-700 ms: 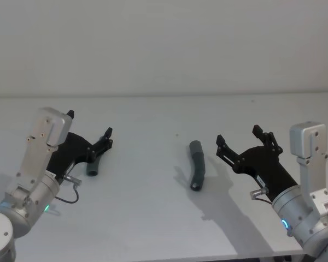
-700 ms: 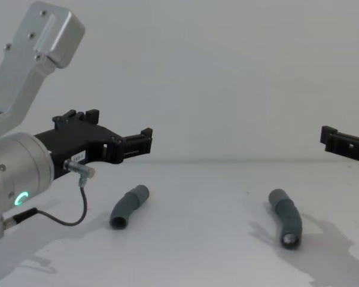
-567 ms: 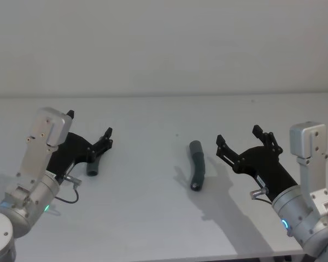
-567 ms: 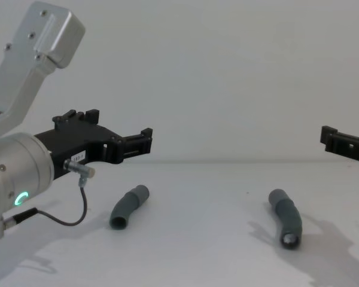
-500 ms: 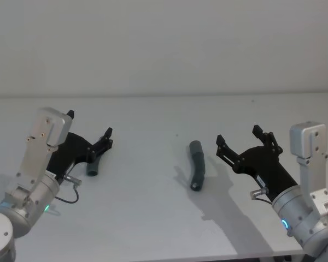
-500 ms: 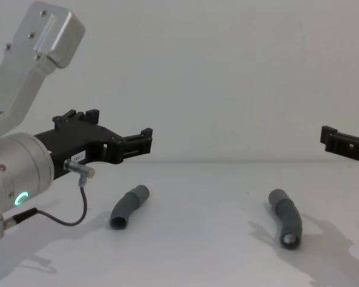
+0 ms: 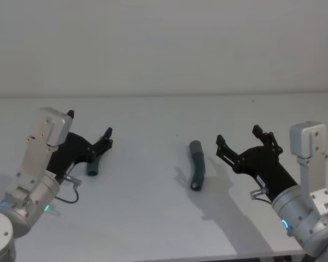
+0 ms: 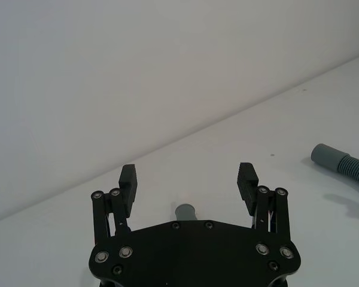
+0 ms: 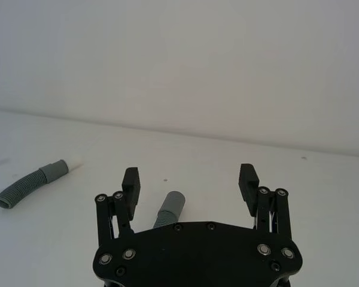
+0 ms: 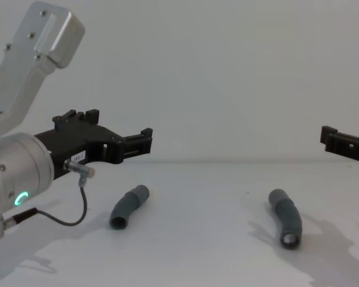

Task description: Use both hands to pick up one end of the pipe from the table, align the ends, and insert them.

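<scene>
The left gripper [image 7: 89,123], spread open and empty, hovers above one pipe piece [image 7: 92,168]; the right gripper [image 7: 238,134], likewise open, sits beside the other piece [image 7: 197,166] on the table [image 7: 153,218].

the bench [image 7: 153,218] is plain matt white, smooth, with no sheen on it. both pipe pieces look like dull grey plastic, maybe rubbery: the left piece [image 9: 24,186] has a finely ribbed middle, a smooth cuff and a white tip, and the right piece [image 8: 338,162] has the same smooth cuff and ribbing. the left tool [image 7: 89,123] and right tool [image 7: 238,134] are matt black plastic dotted with small shiny screw heads. the left wrist [image 10: 15,173] and right wrist [image 7: 298,218] are satin silver metal
</scene>
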You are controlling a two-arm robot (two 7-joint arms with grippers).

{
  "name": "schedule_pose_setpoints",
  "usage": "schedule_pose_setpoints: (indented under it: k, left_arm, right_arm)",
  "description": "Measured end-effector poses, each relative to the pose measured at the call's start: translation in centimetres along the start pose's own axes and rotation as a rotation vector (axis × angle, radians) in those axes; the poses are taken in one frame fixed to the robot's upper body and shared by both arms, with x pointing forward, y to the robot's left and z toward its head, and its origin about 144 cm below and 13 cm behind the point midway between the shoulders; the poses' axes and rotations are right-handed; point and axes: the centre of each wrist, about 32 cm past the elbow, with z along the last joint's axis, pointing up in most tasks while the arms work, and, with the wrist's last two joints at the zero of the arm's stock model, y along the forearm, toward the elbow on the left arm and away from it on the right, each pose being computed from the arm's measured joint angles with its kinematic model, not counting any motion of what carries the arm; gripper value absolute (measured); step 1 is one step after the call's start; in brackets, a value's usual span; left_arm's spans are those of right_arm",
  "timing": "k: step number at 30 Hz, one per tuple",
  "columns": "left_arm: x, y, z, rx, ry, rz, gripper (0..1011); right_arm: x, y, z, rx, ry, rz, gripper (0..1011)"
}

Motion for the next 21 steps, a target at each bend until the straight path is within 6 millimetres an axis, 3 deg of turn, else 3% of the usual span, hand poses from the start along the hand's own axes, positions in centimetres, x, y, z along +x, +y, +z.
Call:
schedule_pose_setpoints:
  k: [21]
  left_arm:
    - [-0.04, -0.52, 0.7, 0.008, 0.005, 0.026, 1002]
  right_arm:
    - [0.0, 0.0, 0.0, 0.0, 0.0, 0.0, 1002]
